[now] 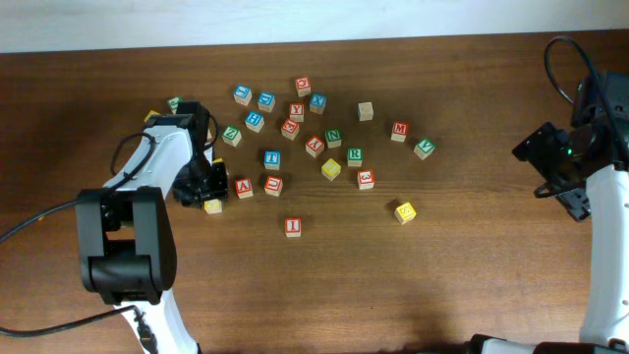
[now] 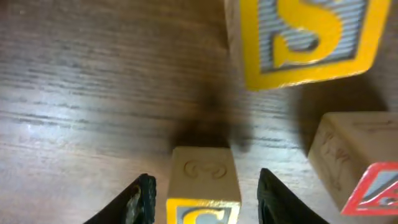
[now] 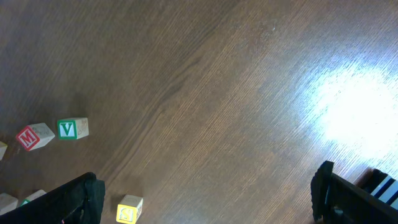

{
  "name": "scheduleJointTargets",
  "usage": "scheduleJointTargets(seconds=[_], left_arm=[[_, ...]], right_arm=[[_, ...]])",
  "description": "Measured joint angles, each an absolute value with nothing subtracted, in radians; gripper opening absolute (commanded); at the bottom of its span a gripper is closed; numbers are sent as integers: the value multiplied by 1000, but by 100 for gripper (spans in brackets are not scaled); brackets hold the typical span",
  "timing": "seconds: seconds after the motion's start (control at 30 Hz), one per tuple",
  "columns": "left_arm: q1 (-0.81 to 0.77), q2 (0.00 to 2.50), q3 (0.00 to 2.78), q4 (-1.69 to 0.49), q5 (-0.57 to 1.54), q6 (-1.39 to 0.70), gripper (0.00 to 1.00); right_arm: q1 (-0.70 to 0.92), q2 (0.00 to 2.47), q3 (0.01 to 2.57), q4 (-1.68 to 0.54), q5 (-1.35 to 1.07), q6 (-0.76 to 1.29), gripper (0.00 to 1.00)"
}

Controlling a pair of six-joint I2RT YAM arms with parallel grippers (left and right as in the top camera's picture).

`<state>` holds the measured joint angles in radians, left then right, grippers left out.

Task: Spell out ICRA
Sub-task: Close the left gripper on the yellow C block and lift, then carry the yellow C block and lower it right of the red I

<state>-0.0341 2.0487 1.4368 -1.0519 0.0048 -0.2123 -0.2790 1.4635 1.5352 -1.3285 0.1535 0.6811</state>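
Observation:
My left gripper (image 2: 202, 199) is open low over the table, its fingers on either side of a yellow C block (image 2: 202, 186) with a gap on each side. In the overhead view the left gripper (image 1: 201, 189) is at the left edge of the block cluster, with a yellow block (image 1: 213, 206) at its tip. A red A block (image 1: 243, 187) lies just to its right. A red I block (image 1: 293, 227) stands alone nearer the front. My right gripper (image 1: 562, 189) is open and empty at the far right, and the right wrist view (image 3: 205, 199) shows mostly bare wood between its fingers, with a yellow block near the left one.
Several letter blocks are scattered across the table's middle (image 1: 295, 128). A yellow block (image 1: 404, 211) lies apart and shows in the right wrist view (image 3: 129, 210), with a green V (image 3: 73, 129) and a red M (image 3: 30, 137). A yellow block (image 2: 305, 37) sits just ahead of the left fingers.

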Motion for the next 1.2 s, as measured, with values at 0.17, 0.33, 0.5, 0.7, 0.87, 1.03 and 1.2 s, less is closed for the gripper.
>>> scheduleJointTargets(seconds=[0.17,0.33,0.5,0.7,0.87,1.03,1.2], left_arm=[[-34,2049,1426,-1046,17,-212,46],[-34,2049,1419,-1045,19,-212,42],[-34,2049,1410,-1044,15,-212,40],[-34,2049,1410,-1016,11,-212,39],[-34,2049,1410,-1005,11,-212,35],[-34,2049,1410,-1013,11,-212,35],[-34,2049,1410,-1016,10,-212,29]], right_arm=[[-279,1464,1535,-1328,154,681,98],[-279,1464,1535,-1328,154,682,98],[-279,1464,1535,-1328,154,681,98],[-279,1464,1535,-1328,154,681,98],[-279,1464,1535,-1328,154,681,98],[-279,1464,1535,-1328,154,682,98],[-279,1464,1535,-1328,154,682,98]])
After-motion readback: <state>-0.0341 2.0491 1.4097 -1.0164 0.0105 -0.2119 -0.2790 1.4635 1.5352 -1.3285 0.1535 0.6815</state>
